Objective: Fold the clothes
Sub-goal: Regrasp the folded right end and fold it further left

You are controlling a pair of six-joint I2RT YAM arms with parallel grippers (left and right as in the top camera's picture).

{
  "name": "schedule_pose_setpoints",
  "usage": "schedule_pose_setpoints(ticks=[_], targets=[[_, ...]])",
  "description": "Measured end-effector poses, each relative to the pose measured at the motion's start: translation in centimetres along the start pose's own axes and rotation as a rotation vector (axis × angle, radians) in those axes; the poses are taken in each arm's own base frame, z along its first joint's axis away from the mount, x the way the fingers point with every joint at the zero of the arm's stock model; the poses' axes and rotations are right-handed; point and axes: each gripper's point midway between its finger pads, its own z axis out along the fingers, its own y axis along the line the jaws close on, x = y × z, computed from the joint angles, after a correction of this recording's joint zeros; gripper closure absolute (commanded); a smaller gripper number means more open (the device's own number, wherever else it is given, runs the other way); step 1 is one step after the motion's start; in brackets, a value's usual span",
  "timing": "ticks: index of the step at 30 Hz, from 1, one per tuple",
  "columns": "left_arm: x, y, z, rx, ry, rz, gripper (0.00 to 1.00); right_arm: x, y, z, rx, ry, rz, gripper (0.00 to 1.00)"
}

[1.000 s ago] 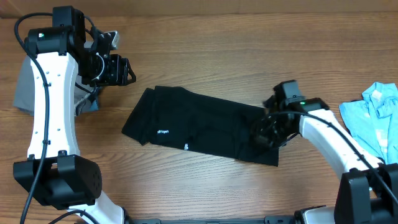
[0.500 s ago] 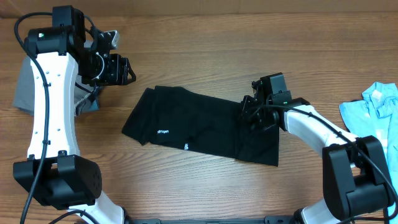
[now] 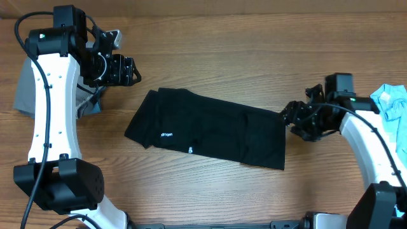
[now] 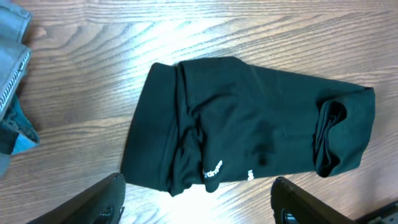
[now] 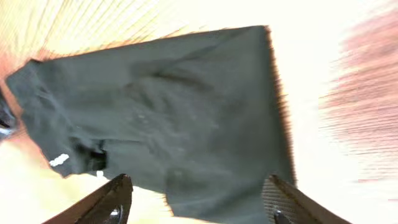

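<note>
Overhead view: a folded black short-sleeved shirt (image 3: 206,130) lies as a long band across the middle of the wooden table (image 3: 222,38), slanting down from upper left to lower right. Tiny white lettering (image 3: 168,134) and a small white label (image 3: 190,150) sit near its lower edge. The left gripper (image 3: 130,71) hangs above the bare wood up and to the left of the shirt, apart from it, with nothing between its jaws. The right gripper (image 3: 289,121) is just beside the shirt's right end, pointing at it; whether it touches the cloth cannot be told from here. A grey garment (image 3: 22,89) lies at the far left edge behind the left arm, and a light-blue garment (image 3: 388,111) lies at the far right edge.

Left wrist view looks down on the whole shirt, its right end rolled into a soft fold. The two fingers (image 4: 93,202) stand wide apart at the bottom corners, released and holding nothing. Part of the grey garment shows at the upper left, with a scrap of blue cloth (image 4: 18,137) below it.

Right wrist view is blurred, but the shirt fills the centre and the fingers (image 5: 106,202) are spread at the lower corners with no cloth pinched between them.
</note>
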Motion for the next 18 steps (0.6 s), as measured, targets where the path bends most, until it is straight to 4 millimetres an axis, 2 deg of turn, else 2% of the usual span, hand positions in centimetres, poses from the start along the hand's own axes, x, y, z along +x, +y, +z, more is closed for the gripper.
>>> schedule_pose_setpoints(ticks=[3,9,12,15,16,18], targets=[[0.0,0.0,0.0,0.0,0.0,0.0,0.18,-0.2,-0.8,0.6,0.007,-0.007,-0.03,0.32],[0.1,0.0,0.0,0.001,0.004,-0.002,0.17,0.8,-3.2,4.2,0.02,0.03,-0.041,0.38],[0.1,0.0,0.0,0.001,0.005,-0.002,0.17,1.4,-4.0,5.4,0.023,0.037,-0.042,0.43],[0.1,0.0,0.0,0.001,0.005,-0.002,0.17,1.4,-4.4,6.2,0.021,0.03,-0.055,0.52],[0.1,0.0,0.0,0.001,0.005,-0.002,0.17,1.6,-4.7,6.6,0.021,0.036,-0.05,0.63],[0.1,0.0,0.0,0.001,0.004,-0.002,0.17,1.9,-4.5,7.2,-0.018,0.05,-0.061,0.76]])
